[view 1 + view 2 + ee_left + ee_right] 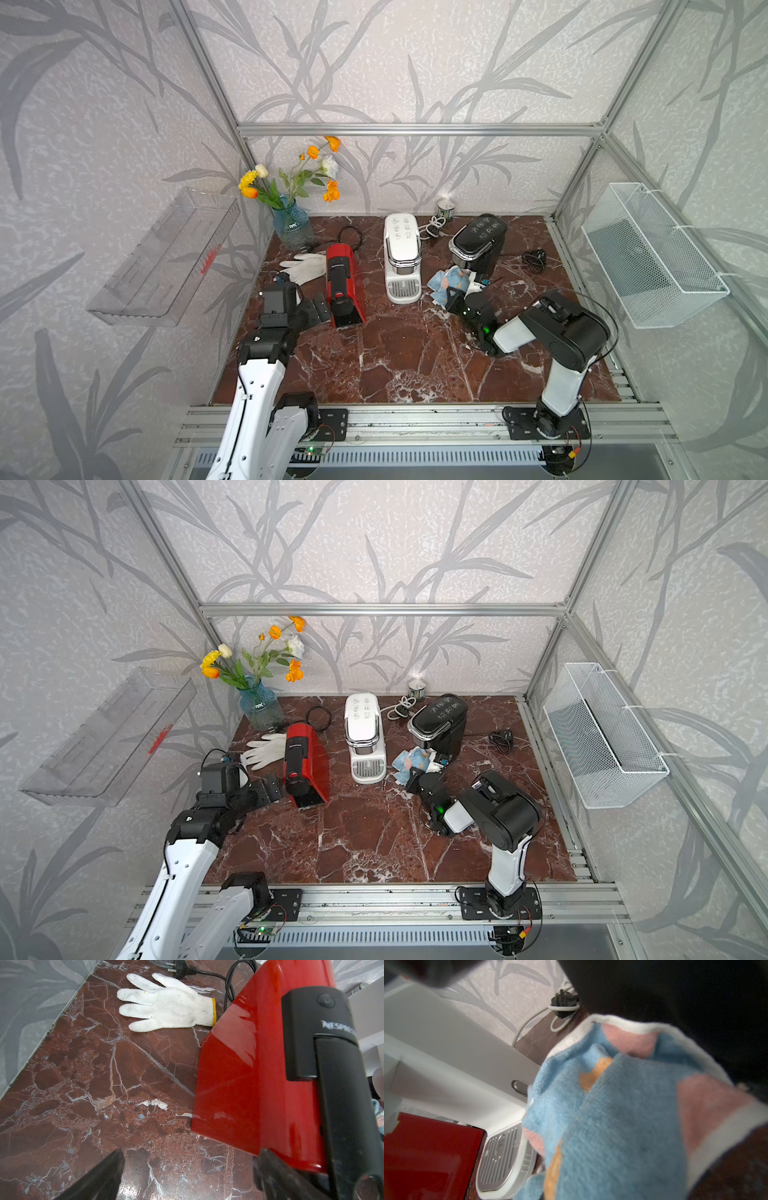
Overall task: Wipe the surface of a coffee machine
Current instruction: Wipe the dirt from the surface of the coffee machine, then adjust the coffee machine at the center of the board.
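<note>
Three coffee machines stand on the marble table: a red one [344, 286], a white one [401, 253] and a black one [478, 243]. A blue and pink cloth [449, 282] is bunched between the white and black machines, low against the black one's front. My right gripper [454, 298] is shut on the cloth, which fills the right wrist view [623, 1115] and hides the fingers there. My left gripper [318, 309] stands open beside the red machine [249, 1064], one finger [268, 1167] close to its red side, with nothing between the jaws.
A white glove [305, 266] lies left of the red machine, with a black cable [349, 237] behind it. A blue vase of flowers [291, 226] is at the back left. A small tin [445, 208], white cord [432, 227] and black plug [536, 259] sit near the back. A wire basket [648, 257] hangs on the right wall.
</note>
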